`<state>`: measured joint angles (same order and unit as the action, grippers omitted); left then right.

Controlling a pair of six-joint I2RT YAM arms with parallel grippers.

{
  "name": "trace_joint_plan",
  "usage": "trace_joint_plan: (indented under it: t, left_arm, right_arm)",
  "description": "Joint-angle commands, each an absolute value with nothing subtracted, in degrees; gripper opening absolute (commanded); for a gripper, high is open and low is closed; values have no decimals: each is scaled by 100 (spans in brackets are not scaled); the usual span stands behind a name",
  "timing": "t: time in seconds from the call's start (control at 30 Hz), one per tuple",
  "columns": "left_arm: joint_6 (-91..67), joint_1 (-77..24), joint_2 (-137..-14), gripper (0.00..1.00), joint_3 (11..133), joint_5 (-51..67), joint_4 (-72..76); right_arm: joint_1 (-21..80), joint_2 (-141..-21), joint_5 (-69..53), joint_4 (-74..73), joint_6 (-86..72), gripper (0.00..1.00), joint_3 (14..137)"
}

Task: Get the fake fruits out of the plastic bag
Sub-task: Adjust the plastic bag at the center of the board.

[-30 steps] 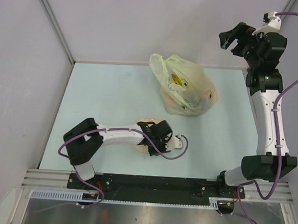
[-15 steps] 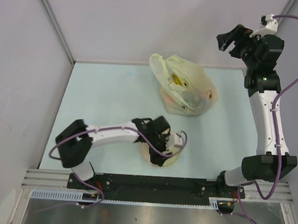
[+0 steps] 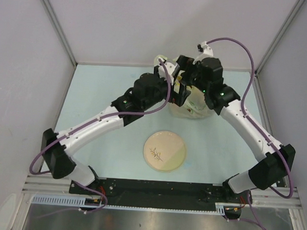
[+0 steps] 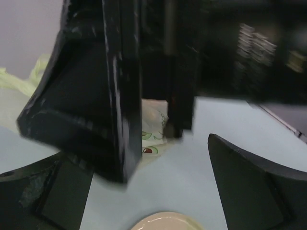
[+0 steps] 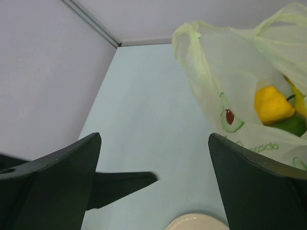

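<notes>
Seemingly nothing was out yet: the yellow lumpy fruit (image 5: 272, 104) sat inside the plastic bag (image 5: 216, 81). The left claw (image 4: 144, 167) and right claw (image 5: 154, 139) hung released close by the bag.

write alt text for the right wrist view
A translucent yellow-green plastic bag sits on a pale blue table, a yellow lumpy fruit visible inside it. The open right gripper frames the foreground, a cream plate peeking in at the bottom edge.

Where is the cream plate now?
In the top view, the plate lies at the near middle of the table, apart from the plastic bag farther back.
</notes>
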<state>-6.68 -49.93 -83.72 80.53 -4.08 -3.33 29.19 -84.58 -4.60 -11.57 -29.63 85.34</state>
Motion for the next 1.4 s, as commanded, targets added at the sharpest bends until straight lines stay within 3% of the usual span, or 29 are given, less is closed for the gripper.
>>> trace_joint_plan:
  t: [0.0,0.37,0.63,0.8,1.07,1.37]
  left_arm:
    - [-2003,-4992,-8876,100,8122,-1039,-274]
    - [-2110,-4975,-9211,100,8033,377,219]
    - [-1706,-5123,-8886,100,7928,361,404]
    - [-1126,-5396,-8903,100,8190,18,299]
    - [-694,-5546,-8719,100,8174,167,193]
    - [-571,-5678,-8938,100,8498,254,114]
  right_arm:
    - [3217,-8525,1316,-1352,-3547,100,8456]
    - [3516,-8763,1864,-1740,-4632,100,8438]
    - [2972,-8657,943,-2171,-6106,100,8086]
    - [2839,-8622,572,-2082,-6248,100,8007]
    - [3076,-8367,1599,-3146,-7058,100,8007]
    - [2743,-8358,1337,-3726,-7426,100,8007]
